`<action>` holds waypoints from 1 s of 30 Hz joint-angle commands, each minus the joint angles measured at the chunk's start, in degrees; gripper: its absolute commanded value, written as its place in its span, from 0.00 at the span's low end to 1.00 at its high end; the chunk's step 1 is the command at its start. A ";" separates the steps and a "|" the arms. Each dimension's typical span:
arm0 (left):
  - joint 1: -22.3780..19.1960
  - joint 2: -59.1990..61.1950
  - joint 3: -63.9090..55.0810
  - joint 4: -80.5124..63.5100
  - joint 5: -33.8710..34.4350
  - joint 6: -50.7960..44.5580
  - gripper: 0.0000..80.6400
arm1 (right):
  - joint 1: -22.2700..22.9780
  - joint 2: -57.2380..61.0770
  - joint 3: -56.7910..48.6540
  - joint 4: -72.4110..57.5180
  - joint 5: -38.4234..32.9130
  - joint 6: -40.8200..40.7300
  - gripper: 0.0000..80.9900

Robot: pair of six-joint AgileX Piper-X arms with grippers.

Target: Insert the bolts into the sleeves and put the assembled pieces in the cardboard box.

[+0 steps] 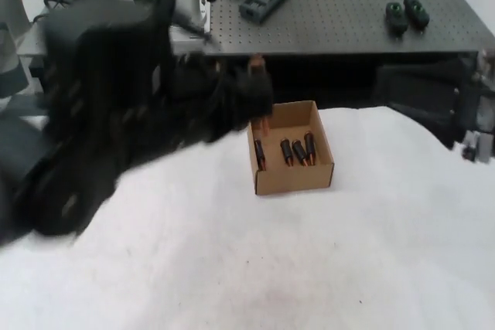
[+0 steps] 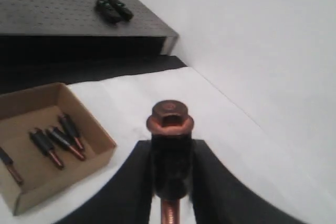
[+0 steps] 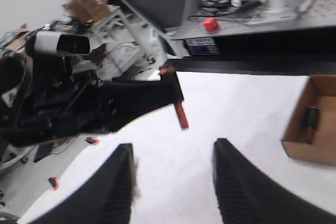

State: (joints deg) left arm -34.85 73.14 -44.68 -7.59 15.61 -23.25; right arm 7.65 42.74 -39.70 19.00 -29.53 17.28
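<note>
Cardboard box [image 1: 294,179] sits open on the white cloth [image 1: 348,268], right gripper [image 3: 173,182] has its fingers spread apart holding nothing, left gripper [image 2: 171,153] near the box is clamped on a black sleeve [image 2: 170,163] with a coppery flanged bolt [image 2: 169,118] poking out both ends, and four similar pieces [image 1: 298,151] lie in the box.

Open cloth [image 1: 325,268] before cardboard box [image 1: 294,179], left arm [image 1: 116,129] crowding its left side
</note>
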 commanded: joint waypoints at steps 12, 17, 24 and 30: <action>2.73 52.57 -62.47 41.59 -6.05 0.23 0.01 | -2.38 -6.25 -0.36 23.20 8.71 -4.48 0.06; 2.73 60.18 -70.87 46.04 -6.98 0.39 0.01 | -2.38 -10.49 -0.36 27.65 9.63 0.08 0.06; 2.94 63.53 -71.52 46.55 -12.29 2.70 0.01 | -2.38 -10.53 -0.36 30.80 -1.67 27.32 0.06; 2.93 63.77 -71.52 48.01 -8.91 1.98 0.11 | -2.38 -8.15 -0.36 29.52 -10.78 43.53 0.06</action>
State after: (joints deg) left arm -32.02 136.92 -115.33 39.50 5.75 -21.07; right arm 5.57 34.19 -39.70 49.35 -37.99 57.34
